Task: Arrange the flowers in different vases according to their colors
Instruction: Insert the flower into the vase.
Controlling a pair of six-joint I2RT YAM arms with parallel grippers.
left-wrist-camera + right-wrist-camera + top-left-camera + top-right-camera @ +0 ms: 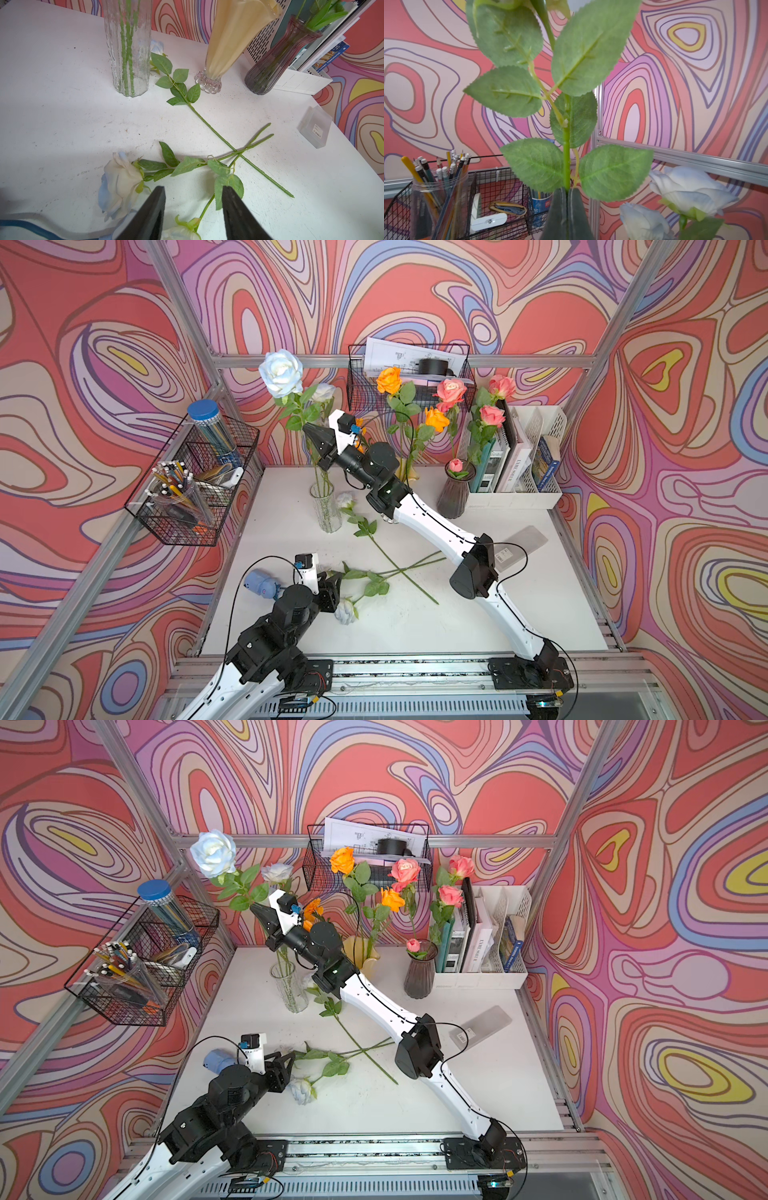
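Held flower: a white rose [281, 372], upright, its stem pinched below the leaves by the right gripper [567, 189], whose fingers are closed tight on it above the clear vase [325, 510].
Clear vase: stands at the back left of the table [498, 614]. About three green stems show through the glass in the left wrist view. A second white bloom [324, 391] rises beside the held one. Whether the held stem reaches inside, I cannot tell.
Loose flowers: three white roses lie on the table, their stems crossing. These are the rose by the vase [345, 499], the front rose [345, 611] and a third rose [120, 182] next to it.
Left gripper [193, 189]: low over the table, jaws apart and holding nothing, with the front rose's stem on the table beyond and below the fingers.
Yellow vase [365, 957]: partly behind the right arm, holds the orange flowers [389, 379].
Purple vase [455, 497]: just beside the file rack [519, 499], holds pink roses [451, 390] and a pink bud [456, 465].
File rack: books and folders stand in it.
Side basket [174, 537]: wire, on the left wall, carries a cup of pens [183, 493] and a blue-lidded tube [208, 427].
Back basket [361, 393]: papers and a black round object.
Elsewhere on the table: a frosted flat box [528, 541] and a blue toy [259, 583].
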